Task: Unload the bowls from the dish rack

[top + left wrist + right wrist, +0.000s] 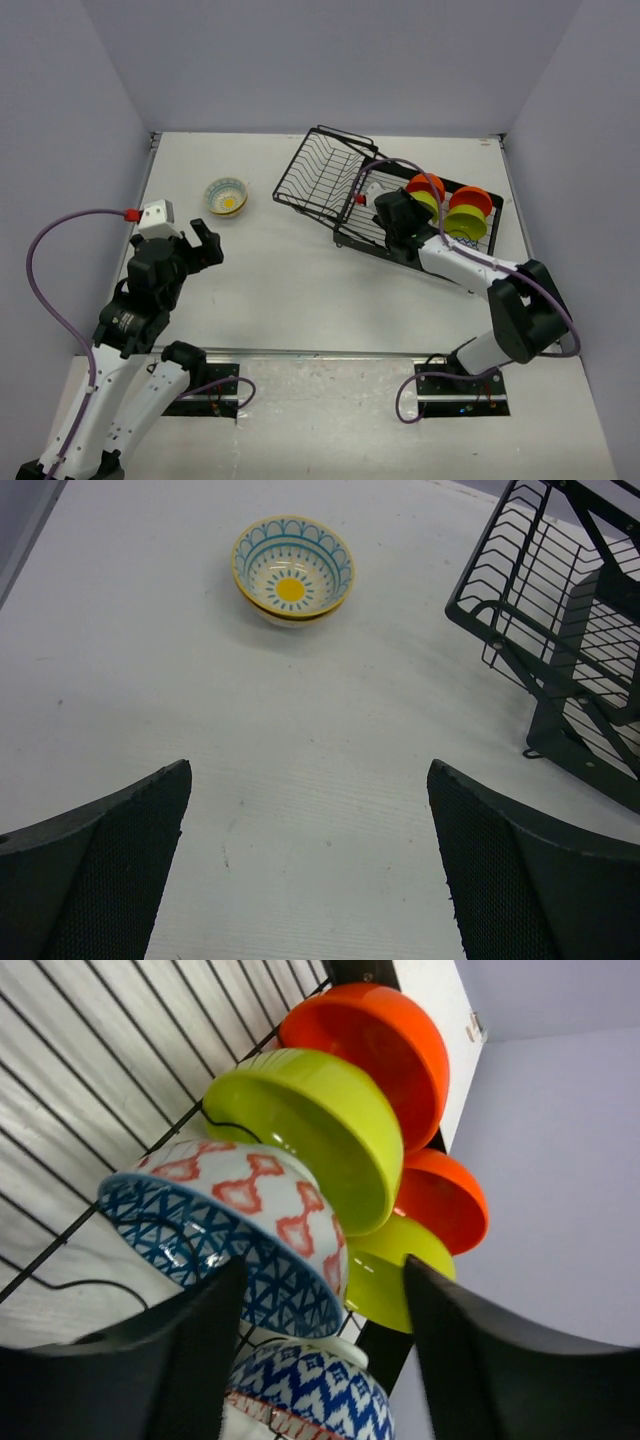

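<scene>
I judge the blue-and-red patterned round bowl (230,1220), standing on edge in the black wire dish rack (90,1070) against a lime green bowl (320,1130) and an orange bowl (385,1045), to be light, rigid and glaze-slick, so I'd pinch across its rim. My right gripper (325,1280) has its jaws spread right at it, gripping nothing. My left gripper (310,780) hangs with jaws apart over the matt white table (130,680) near the upright yellow-centred floral bowl (292,568), with pale walls (300,60) boxing the table in.

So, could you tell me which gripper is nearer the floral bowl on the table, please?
Left. The left gripper sits just short of the floral bowl, jaws open toward it. The right gripper is well off to the right, among the bowls in the rack.
</scene>
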